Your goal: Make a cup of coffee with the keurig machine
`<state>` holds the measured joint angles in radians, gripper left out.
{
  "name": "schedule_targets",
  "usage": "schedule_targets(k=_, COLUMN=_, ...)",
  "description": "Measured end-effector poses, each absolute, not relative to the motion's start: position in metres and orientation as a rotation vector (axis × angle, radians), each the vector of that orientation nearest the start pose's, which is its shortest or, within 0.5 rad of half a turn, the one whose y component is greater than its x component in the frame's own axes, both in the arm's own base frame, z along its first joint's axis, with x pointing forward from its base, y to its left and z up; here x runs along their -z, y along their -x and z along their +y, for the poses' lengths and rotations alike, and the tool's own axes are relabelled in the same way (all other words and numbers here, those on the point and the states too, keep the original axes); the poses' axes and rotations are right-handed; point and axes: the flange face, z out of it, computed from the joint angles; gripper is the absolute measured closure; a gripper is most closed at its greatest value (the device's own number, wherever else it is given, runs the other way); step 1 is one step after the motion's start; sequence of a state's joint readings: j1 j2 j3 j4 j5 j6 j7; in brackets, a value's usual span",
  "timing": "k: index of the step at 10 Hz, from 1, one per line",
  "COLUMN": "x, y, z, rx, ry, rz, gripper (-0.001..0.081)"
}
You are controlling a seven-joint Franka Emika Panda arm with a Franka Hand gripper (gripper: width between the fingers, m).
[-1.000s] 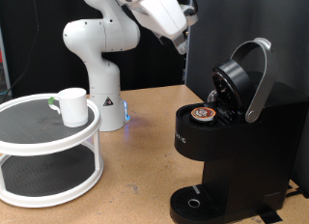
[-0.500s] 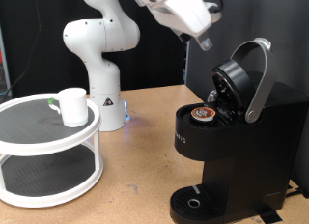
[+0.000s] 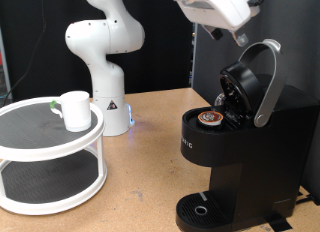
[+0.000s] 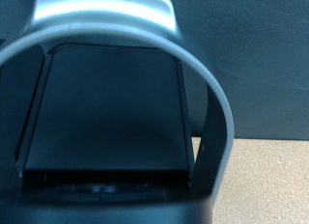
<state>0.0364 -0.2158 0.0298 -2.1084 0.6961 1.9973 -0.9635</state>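
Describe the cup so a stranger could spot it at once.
Find the white two-tier round stand at the exterior view's left. On its top tier, beside the robot's white base, stands the cup: a white mug with a green patch on its handle, far smaller than the black keurig machine.

The cup sits on a stand, left of the keurig machine.

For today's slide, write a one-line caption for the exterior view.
Keurig machine open with a pod loaded, tool above its handle, cup waiting on the rack.
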Motion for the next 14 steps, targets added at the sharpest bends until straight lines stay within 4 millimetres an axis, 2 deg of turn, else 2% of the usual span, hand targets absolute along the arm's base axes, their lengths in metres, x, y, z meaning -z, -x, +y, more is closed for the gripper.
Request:
schedule_targets(k=6, x=-0.548, y=-0.499, z=0.125, rx=0.498, ry=2.365, rz=-0.967, gripper=0.0003)
schedule_targets(k=7, x=-0.550, y=-0.498, z=0.132, rx=0.496, ry=2.365, rz=-0.969, gripper=0.0099)
schedule_targets(k=8, x=-0.552, y=-0.497, z=0.140, rx=0.500, ry=2.367, rz=-0.969, gripper=0.0099)
schedule_targets(k=9, x=-0.553, y=-0.496, z=0.148, rx=0.508, ry=2.371, rz=-0.969, gripper=0.0282)
schedule_targets(k=10, x=-0.554, y=-0.495, z=0.156, rx=0.516, ry=2.374, rz=-0.969, gripper=0.0417)
schedule_targets(k=11, x=-0.555, y=-0.494, z=0.163, rx=0.527, ry=2.376, rz=-0.973, gripper=0.0417)
schedule_targets(k=12, x=-0.555, y=-0.493, z=0.169, rx=0.536, ry=2.378, rz=-0.979, gripper=0.0614)
schedule_targets(k=13, x=-0.554, y=-0.493, z=0.176, rx=0.536, ry=2.383, rz=-0.984, gripper=0.0614)
schedule_targets(k=14, x=-0.552, y=-0.492, z=0.181, rx=0.534, ry=2.395, rz=-0.988, gripper=0.0747)
